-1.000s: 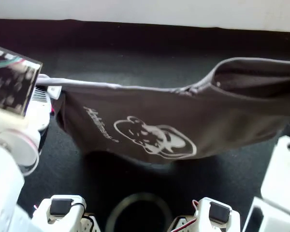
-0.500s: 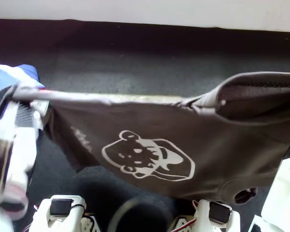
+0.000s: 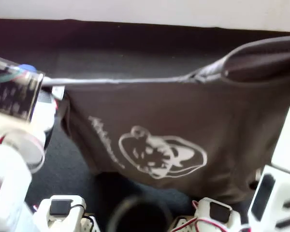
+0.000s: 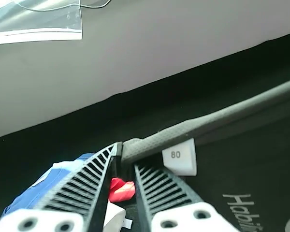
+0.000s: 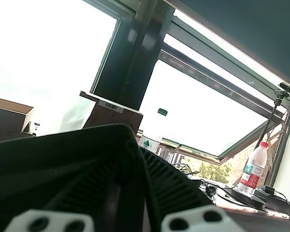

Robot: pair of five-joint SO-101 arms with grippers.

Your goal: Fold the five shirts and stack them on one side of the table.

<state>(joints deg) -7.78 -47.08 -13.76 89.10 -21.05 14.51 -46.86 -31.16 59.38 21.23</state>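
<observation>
A dark grey shirt [image 3: 174,121] with a white cartoon print [image 3: 159,154] hangs stretched in the air between both arms, above the black table [image 3: 135,58]. My left gripper [image 4: 122,151] is shut on the shirt's top edge [image 4: 208,123], beside a small white tag [image 4: 178,157]; in the high view it sits at the left [image 3: 44,83]. My right gripper [image 5: 128,140] points up toward a window, with dark shirt cloth [image 5: 63,154] pinched between its fingers. In the high view the shirt's right end [image 3: 266,60] is raised at the right edge.
A blue and white garment [image 4: 63,174] lies on the table behind the left gripper, and its blue tip [image 3: 27,68] shows at the left. Both arm bases [image 3: 63,208] [image 3: 217,212] stand at the front edge. A white wall [image 3: 145,9] runs along the back.
The shirt's right end has risen and the cloth now hangs higher and tauter. The left arm swung out and came back to where it was a second ago.
</observation>
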